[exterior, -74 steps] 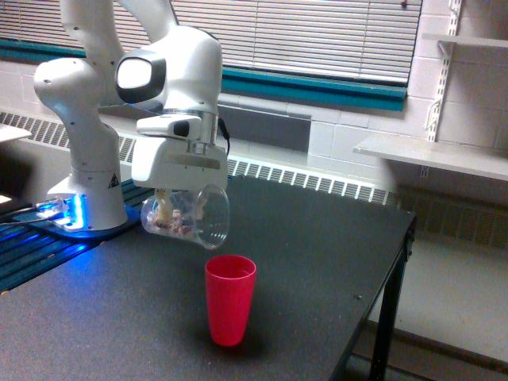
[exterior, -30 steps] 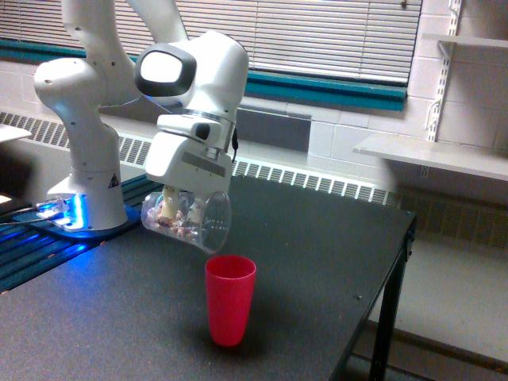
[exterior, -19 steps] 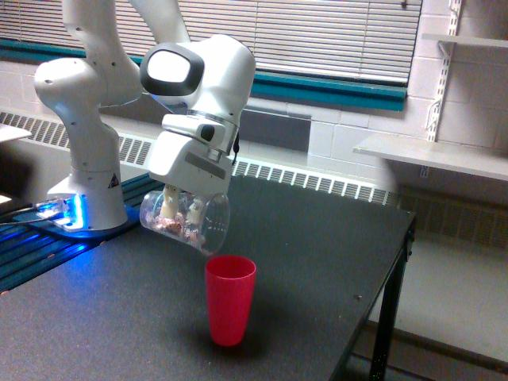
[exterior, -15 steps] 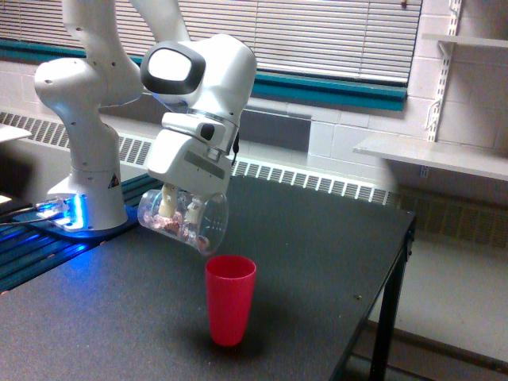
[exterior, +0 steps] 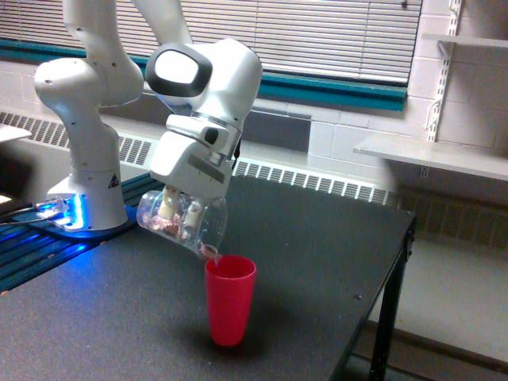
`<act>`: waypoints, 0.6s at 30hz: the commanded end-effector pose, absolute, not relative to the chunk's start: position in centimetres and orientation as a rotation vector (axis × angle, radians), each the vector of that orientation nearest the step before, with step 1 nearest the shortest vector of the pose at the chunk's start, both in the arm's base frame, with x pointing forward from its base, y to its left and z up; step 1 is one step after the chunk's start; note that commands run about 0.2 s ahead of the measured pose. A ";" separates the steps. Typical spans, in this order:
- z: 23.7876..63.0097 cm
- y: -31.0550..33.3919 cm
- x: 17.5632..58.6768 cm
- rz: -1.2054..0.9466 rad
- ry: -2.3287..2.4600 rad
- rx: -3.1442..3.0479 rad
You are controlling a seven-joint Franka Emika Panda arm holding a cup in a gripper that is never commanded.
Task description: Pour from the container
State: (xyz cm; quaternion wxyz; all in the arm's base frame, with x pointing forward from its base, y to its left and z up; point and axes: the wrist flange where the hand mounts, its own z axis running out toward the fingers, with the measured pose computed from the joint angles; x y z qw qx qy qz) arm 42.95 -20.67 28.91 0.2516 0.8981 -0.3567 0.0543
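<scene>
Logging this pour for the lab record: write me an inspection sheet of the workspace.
Surface: black table, bare apart from the job's things.
Job's things: clear container tipped on its side, mouth down over the upright red cup; small pinkish bits inside, some at the lip.
Clutter: nothing seen.
Claw: claw shut on the container.
Cables: a few running to the arm base at left; blue-lit strip by the arm base.
Surroundings: window blinds, radiator, wall shelves.

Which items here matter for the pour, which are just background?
In play:
- gripper, shut on the clear container
- clear container, tilted, mouth at the cup's rim
- red cup, upright, receiving

Background:
- black table
- wall shelves
- window blinds
</scene>
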 end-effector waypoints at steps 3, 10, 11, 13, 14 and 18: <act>28.3 -19.7 43.4 0.135 -0.930 2.438; 28.7 -19.5 43.8 0.145 -0.914 2.432; 28.7 -19.5 43.8 0.145 -0.913 2.431; 28.8 -19.5 43.8 0.146 -0.909 2.427; 28.9 -19.5 43.8 0.146 -0.908 2.426; 29.0 -19.4 43.9 0.137 -0.894 2.418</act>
